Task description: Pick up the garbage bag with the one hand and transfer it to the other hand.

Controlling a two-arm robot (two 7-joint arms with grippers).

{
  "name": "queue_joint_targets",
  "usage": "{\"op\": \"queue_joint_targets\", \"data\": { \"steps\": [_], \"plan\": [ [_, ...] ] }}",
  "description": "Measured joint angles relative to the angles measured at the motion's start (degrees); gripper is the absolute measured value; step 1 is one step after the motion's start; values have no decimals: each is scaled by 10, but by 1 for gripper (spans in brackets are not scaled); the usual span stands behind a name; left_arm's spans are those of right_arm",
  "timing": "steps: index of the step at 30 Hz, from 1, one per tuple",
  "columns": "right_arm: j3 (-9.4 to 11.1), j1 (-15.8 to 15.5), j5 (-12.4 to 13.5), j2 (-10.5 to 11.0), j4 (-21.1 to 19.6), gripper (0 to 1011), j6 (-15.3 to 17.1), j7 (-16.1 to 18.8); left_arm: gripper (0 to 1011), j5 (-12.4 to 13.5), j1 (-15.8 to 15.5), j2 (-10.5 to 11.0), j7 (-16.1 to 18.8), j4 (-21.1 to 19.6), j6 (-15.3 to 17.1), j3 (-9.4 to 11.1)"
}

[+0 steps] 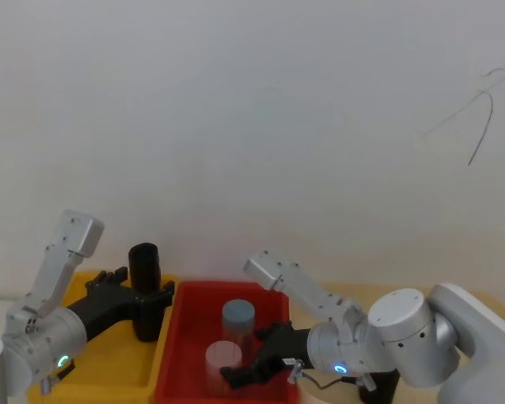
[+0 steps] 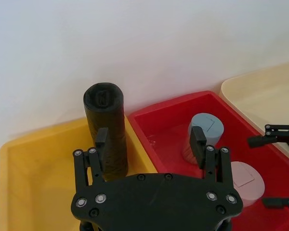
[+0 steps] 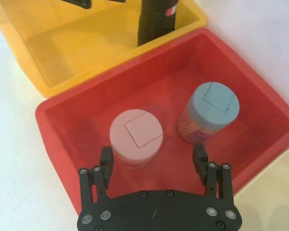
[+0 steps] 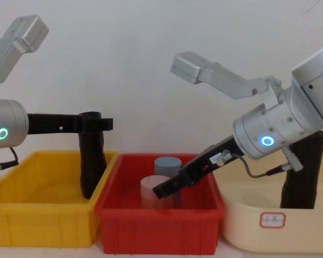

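My left claw (image 4: pixel 99 123) is out over the yellow bin (image 4: pixel 21 215), level with the top of the bag roll (image 4: pixel 90 161). The roll is black and stands upright in that bin, close to the wall it shares with the red bin (image 4: pixel 151 226). My left fingers (image 2: pixel 102 139) are spread wide. In the left wrist view 1 finger lies against the roll's side and the other sits well off over the red bin, so nothing is clamped. In the chest view the finger crosses the roll near its top.

My right claw (image 1: pixel 240 373) slopes down into the red bin, its tips low beside the 2 tubs there. Its fingers (image 3: pixel 105 159) are also wide apart and hold nothing. In the right wrist view the pink tub (image 3: pixel 136 136) sits just ahead of 1 finger, and the grey-blue tub (image 3: pixel 209 109) stands farther in, near the other. Both tubs are upright, close together but apart.

A cream bin (image 4: pixel 280 226) sits to the right of the red one, with a dark upright thing (image 4: pixel 304 172) standing in it behind my right arm.
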Motion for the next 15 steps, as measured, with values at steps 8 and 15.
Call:
{"op": "queue_joint_targets", "data": {
  "steps": [8,15],
  "plan": [
    [-7,6,-7,-6,6,1001,-1,11,1002,0,0,0,0,0,0,0],
    [-13,11,-13,-12,15,1001,-5,20,1001,0,0,0,0,0,0,0]
  ]
}}
